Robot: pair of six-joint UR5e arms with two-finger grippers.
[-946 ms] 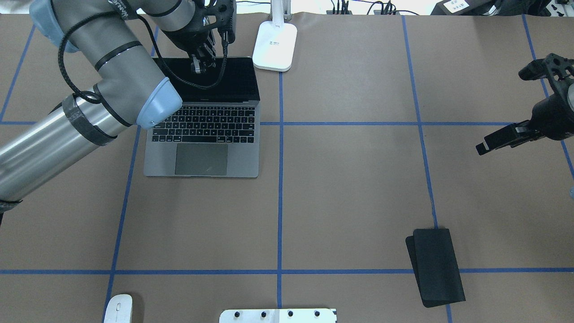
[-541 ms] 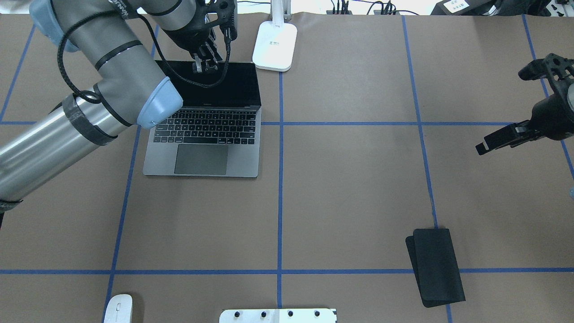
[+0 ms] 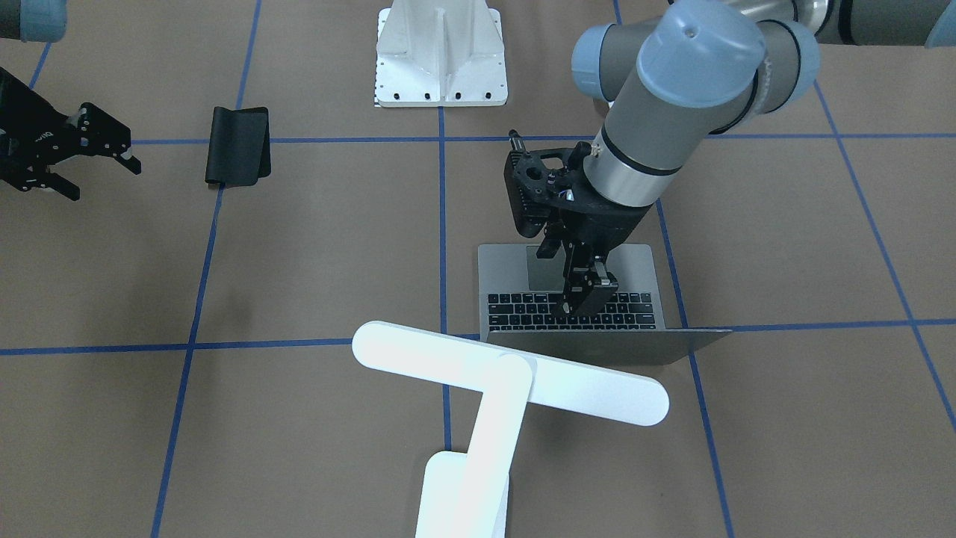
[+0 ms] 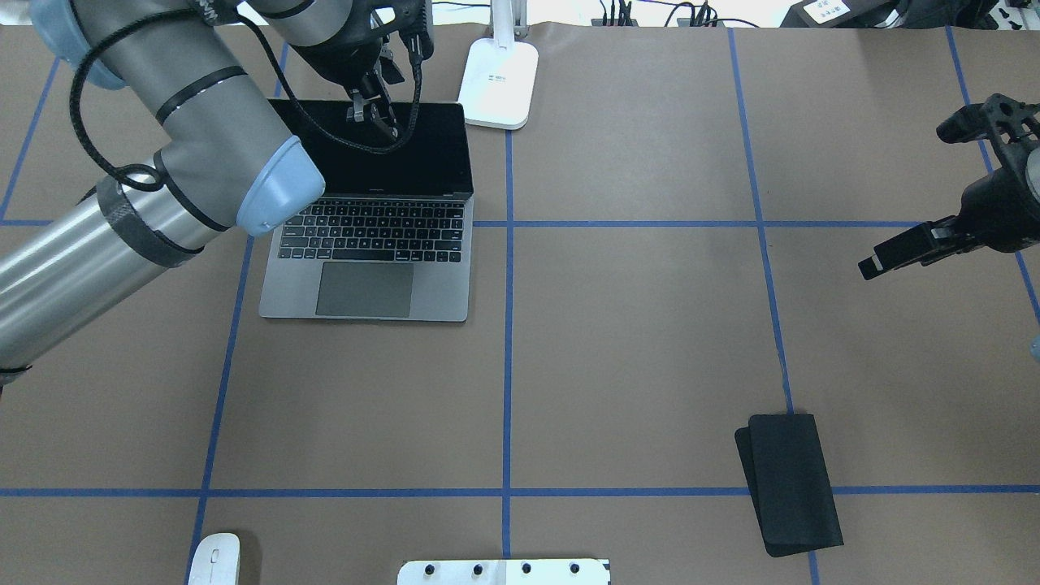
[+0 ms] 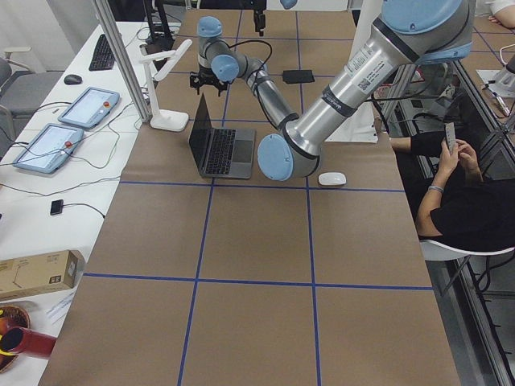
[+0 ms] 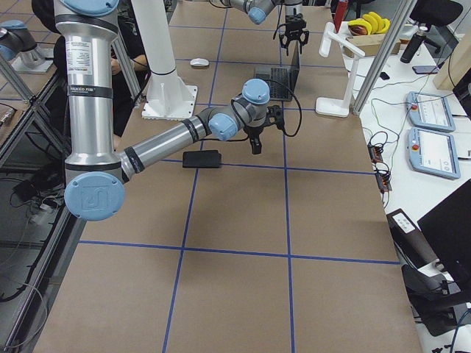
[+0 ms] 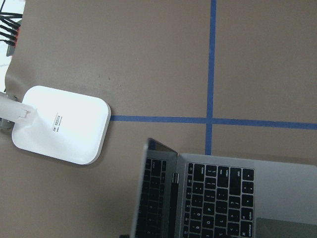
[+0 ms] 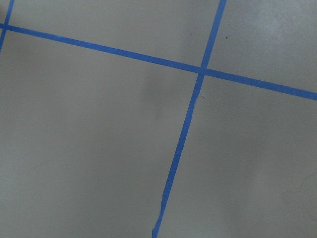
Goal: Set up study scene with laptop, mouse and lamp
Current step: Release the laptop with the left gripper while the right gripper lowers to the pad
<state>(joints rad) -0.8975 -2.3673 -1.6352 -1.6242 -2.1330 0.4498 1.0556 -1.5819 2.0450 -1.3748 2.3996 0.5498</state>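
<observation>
The space-grey laptop [image 4: 366, 244] stands open at the back left, its dark screen close to upright. My left gripper [image 3: 585, 306] is opening, and its tip sits at the screen side of the lid, just under the top edge; it also shows in the overhead view [image 4: 370, 118]. No finger wraps the lid's back. The white lamp [image 3: 508, 370] stands just right of the laptop, with its base [image 4: 498, 81] at the table's far edge. The white mouse [image 4: 215, 559] lies at the near left edge. My right gripper [image 3: 104, 179] hangs open and empty at the far right.
A black folded mat [image 4: 792, 483] lies at the near right. A white ribbed pedestal [image 4: 504, 571] with bolt holes stands at the near middle edge. Blue tape lines grid the brown table [image 4: 634, 349]. A seated person [image 5: 459, 201] is beside the table's robot side.
The laptop lid has swung further open, and its top edge has moved toward the far side. My left gripper has moved with it. The right arm has barely moved.
</observation>
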